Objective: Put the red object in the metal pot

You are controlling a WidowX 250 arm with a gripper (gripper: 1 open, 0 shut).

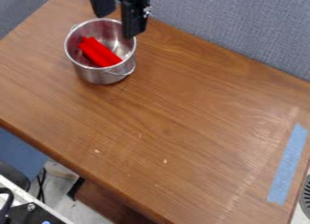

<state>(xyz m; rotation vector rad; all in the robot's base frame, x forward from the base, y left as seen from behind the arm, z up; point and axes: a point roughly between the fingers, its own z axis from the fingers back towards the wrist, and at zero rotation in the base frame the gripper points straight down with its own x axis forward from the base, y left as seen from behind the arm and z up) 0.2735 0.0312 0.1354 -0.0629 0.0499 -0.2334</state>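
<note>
red object (98, 53), small, bright and blocky, lying slantwise inside the pot, down and left of the tool, resting on the floor of the vessel with one end toward the near wall. nothing gripping it. judged from that: picking step still ahead, red piece not yet grasped, task not close to finished.

nearest of all, well down and right of the tool: long strip of blue tape (285, 174) on the far right edge of the brown wooden table (182, 110), apart from everything else, of no bearing on the job.

closer in, just below and left of the tool: small round shiny steel pot (101, 51) with straight sides, thin wire handle (118, 74) hanging on its near side, upright on the wood.

farthest back: dark gripper (130, 21), pointing down over the pot's far right rim, overlapping that rim in this view. fingers reading as parted and carrying nothing, though too dark and blurred to make out the gap clearly. whether touching the rim: cannot tell.

next move, as a judgement: reach down into the pot, jaws to the red piece, kept off the rim so as not to nudge or tip the light pot; then take hold of it.
</note>
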